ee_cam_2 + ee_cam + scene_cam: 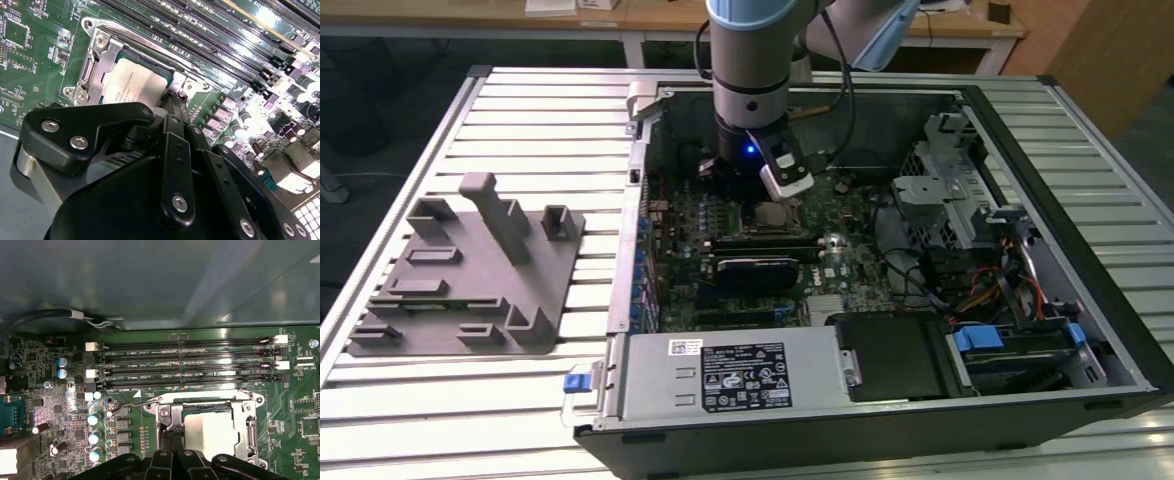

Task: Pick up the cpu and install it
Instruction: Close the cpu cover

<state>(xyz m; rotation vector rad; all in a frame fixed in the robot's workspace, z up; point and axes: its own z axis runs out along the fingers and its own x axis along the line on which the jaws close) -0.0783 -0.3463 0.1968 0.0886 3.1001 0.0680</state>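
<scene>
The cpu (132, 82) lies flat inside the open motherboard socket frame (98, 56), silvery top up; it also shows in the first wrist view (212, 432) and, small, in the exterior view (774, 216). My gripper (172, 100) hangs straight down over the socket inside the computer case (630, 200). Its black fingers are drawn together, shut, with their tips at one edge of the cpu (170, 437). Whether the tips touch the chip I cannot tell. The gripper body hides part of the chip in both wrist views.
A grey plastic holder block (467, 270) stands on the slatted table at the exterior view's left. Around the socket are memory slots (185, 365), capacitors (93, 420) and the socket lever (130, 407). A power supply (720, 375), drive cage (947, 170) and cables (974, 290) crowd the case.
</scene>
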